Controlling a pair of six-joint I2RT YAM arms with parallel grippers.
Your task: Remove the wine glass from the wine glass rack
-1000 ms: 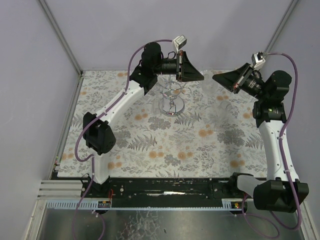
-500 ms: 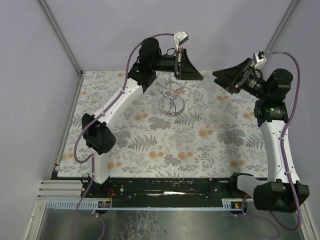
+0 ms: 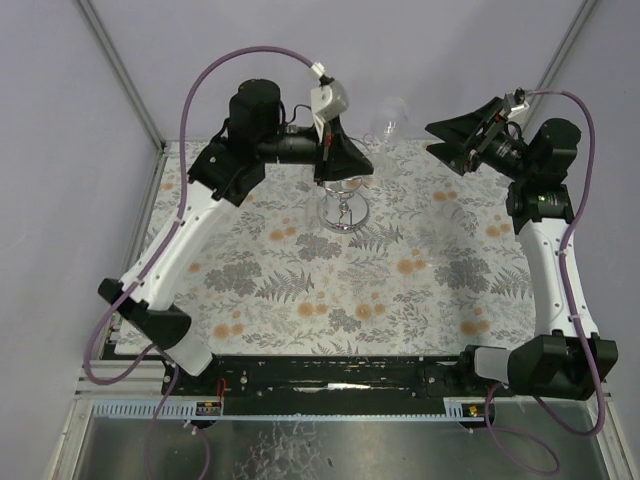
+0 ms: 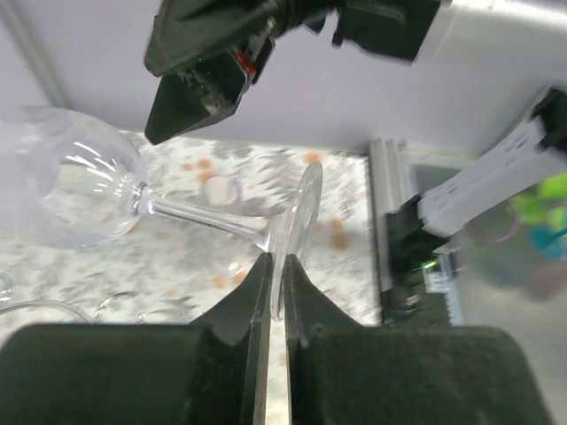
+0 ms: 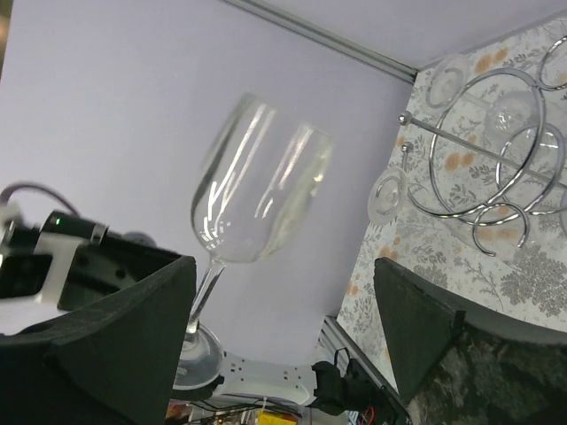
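My left gripper (image 3: 365, 165) is raised beside the rack and shut on the foot (image 4: 299, 212) of a clear wine glass (image 3: 390, 118). The glass lies tilted in the air, its bowl (image 4: 71, 186) pointing towards the back wall. In the left wrist view the foot's rim is pinched edge-on between the fingertips (image 4: 259, 266). The chrome wine glass rack (image 3: 343, 212) stands on the mat below, partly hidden by the left gripper; its wire rings (image 5: 496, 177) show in the right wrist view. My right gripper (image 3: 432, 142) is open, facing the bowl (image 5: 257, 177) without touching it.
A floral mat (image 3: 400, 280) covers the table. Purple walls with an aluminium corner post (image 3: 120, 70) close in the back and sides. A small round clear piece (image 5: 387, 195) shows by the rack's rings.
The left arm has risen and swung, carrying the glass up and to the left. The right gripper has gone from shut to open.
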